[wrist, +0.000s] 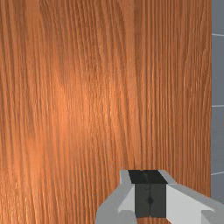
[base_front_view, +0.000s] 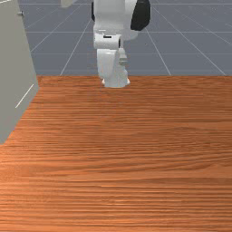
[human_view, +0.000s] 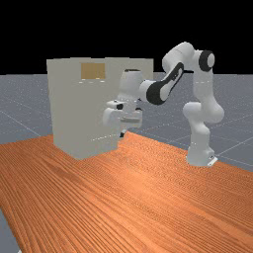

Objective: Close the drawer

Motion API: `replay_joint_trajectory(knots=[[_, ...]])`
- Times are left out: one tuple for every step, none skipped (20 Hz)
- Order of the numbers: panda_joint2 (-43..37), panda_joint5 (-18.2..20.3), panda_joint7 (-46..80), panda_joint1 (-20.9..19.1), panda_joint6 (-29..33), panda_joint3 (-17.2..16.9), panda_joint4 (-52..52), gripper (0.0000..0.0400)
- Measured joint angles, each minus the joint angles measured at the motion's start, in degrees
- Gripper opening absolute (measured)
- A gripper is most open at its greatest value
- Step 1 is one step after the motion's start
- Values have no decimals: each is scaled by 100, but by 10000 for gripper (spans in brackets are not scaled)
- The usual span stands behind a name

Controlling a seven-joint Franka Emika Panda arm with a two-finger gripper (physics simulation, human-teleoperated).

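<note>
In the far view, my gripper (human_view: 123,133) hangs in front of the pale grey cabinet (human_view: 74,116), pointing down above the table. A tan panel (human_view: 93,70) is set high in that cabinet; whether it belongs to the drawer, and how far the drawer stands out, I cannot tell. The cabinet (base_front_view: 12,68) rises along the front view's left edge, with a small knob (base_front_view: 20,13) near its top. Seen from the wrist, the gripper (wrist: 149,177) is shut, its dark pads meeting with nothing between them, over bare wood.
The orange-brown table (base_front_view: 131,154) spreads out beside the cabinet. One table edge (wrist: 211,87) shows in the wrist view, with grey floor beyond it. My arm's base (human_view: 199,155) stands at the far view's right. A pale piece (base_front_view: 68,2) juts in at the front view's top.
</note>
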Motion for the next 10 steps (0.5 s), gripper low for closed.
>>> replay_joint_trajectory(knots=[[-371, -32, -1, 1, -401, -3, -130, 2], [-778, 604, -523, -9, -1263, -71, -438, 1], [-1514, 527, -498, 36, -1186, -142, -1243, 1], [-2341, -55, -512, 15, -1131, -79, -2046, 0], [-2865, -83, -348, -18, -1181, -66, -2483, 0], [-2882, -118, -1016, 2, -1175, -274, -2445, 0], [-2825, -150, -1298, -96, -1169, -457, -2384, 0], [-2334, 2, -3790, 78, -1287, -1176, -1802, 0], [-1735, 228, -4778, -297, -1400, -1543, -1151, 0], [-652, 741, -6649, -915, -1886, -1800, 196, 0]])
